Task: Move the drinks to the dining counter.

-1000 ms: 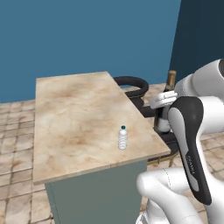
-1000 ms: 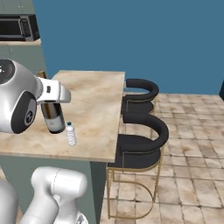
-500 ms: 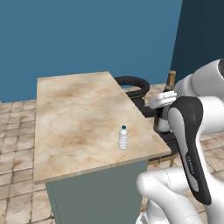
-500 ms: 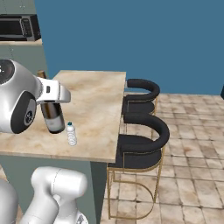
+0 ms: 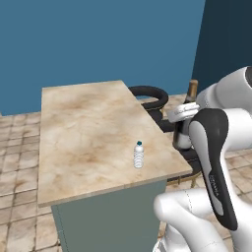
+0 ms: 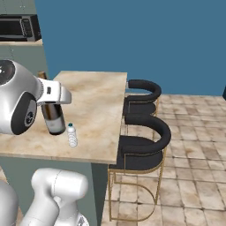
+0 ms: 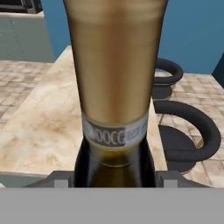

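The wine bottle [image 6: 53, 118] is dark glass with a tan neck [image 7: 114, 61] and a pale label band; it is held upright in the air, short of the dining counter's front edge. The gripper [image 6: 52, 95] is pinched on the wine bottle at the base of the neck, its jaws pressed to either side of the glass. Just right of the gripped bottle in the right base view stands the water bottle [image 6: 72, 135], clear and ribbed with a teal cap, close beside but apart from it. There are two drinks in all. Beyond the gripper the beige marble top lies bare up to its far edge. Further right, past the counter's long side, two black round stools [image 6: 142, 140] stand close against it.
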